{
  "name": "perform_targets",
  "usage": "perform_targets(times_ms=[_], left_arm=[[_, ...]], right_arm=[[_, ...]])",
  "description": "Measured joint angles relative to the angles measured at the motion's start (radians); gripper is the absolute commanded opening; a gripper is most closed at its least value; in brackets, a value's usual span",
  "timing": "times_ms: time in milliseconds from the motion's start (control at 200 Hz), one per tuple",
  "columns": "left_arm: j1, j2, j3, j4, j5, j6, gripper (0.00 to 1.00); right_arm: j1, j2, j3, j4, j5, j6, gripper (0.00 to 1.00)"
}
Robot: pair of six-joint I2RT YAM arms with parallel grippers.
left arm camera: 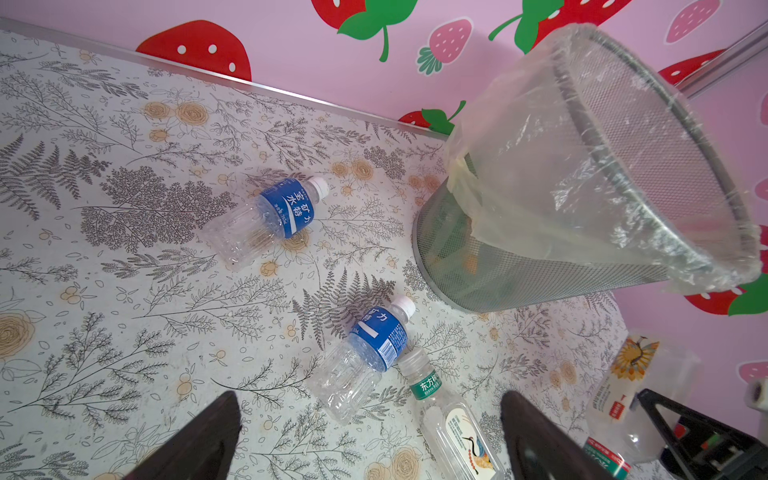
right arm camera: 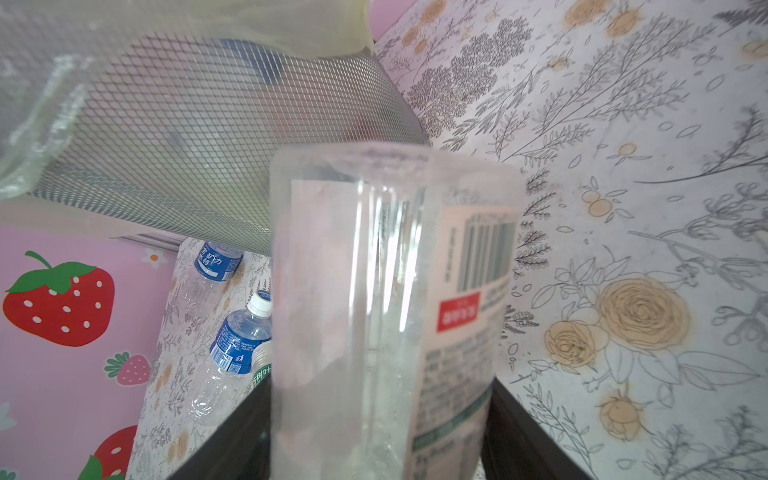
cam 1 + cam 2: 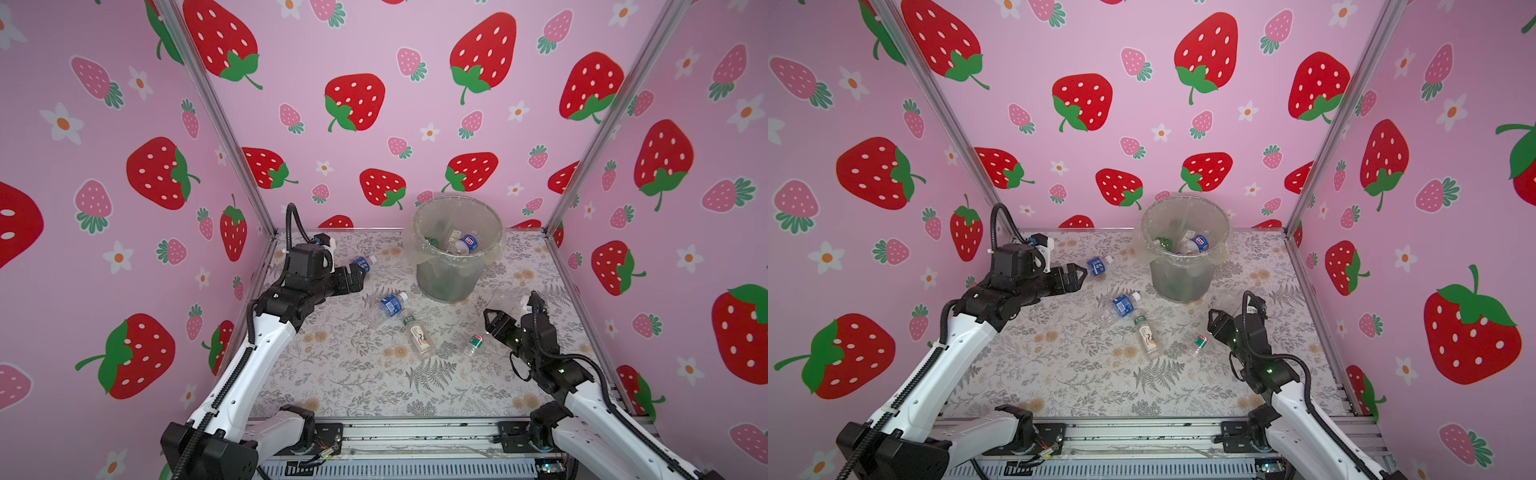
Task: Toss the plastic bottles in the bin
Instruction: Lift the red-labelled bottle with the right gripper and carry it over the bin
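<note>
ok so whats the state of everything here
bin: upright, bottles inside
left tool: open, empty
right tool: shut on clear bottle
far blue bottle: lying, capped
near blue bottle: lying, capped
green-cap bottle: lying
small bottle: lying apart

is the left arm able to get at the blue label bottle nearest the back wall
Probably yes: the left gripper is open and empty, close beside that bottle, with nothing between them.

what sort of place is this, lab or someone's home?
Probably a staged robot test booth: strawberry-print panels on aluminium framing box in a floral tabletop, arms bolted to a front rail.
</note>
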Motion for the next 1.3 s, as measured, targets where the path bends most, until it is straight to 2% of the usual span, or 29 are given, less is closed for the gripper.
perform_targets(times_ms=[210, 445, 815, 1296], left_arm=[[0.000, 0.000, 0.000, -0.001, -0.023, 0.000, 0.99], [0.000, 0.002, 0.000, -0.007, -0.036, 0.000, 0.99], [0.000, 0.010, 0.000, -0.008, -0.038, 0.000, 0.99], [0.000, 0.018, 0.000, -0.016, -0.043, 0.000, 0.99]], right_arm=[[0.000, -0.095, 0.085, -0.140, 0.067, -0.056, 0.71], [0.000, -0.135, 0.193, -0.261, 0.135, -0.097, 0.71], [0.000, -0.206, 0.267, -0.297, 0.187, -0.135, 0.70], [0.000, 0.011, 0.471, -0.179, 0.167, -0.200, 0.70]])
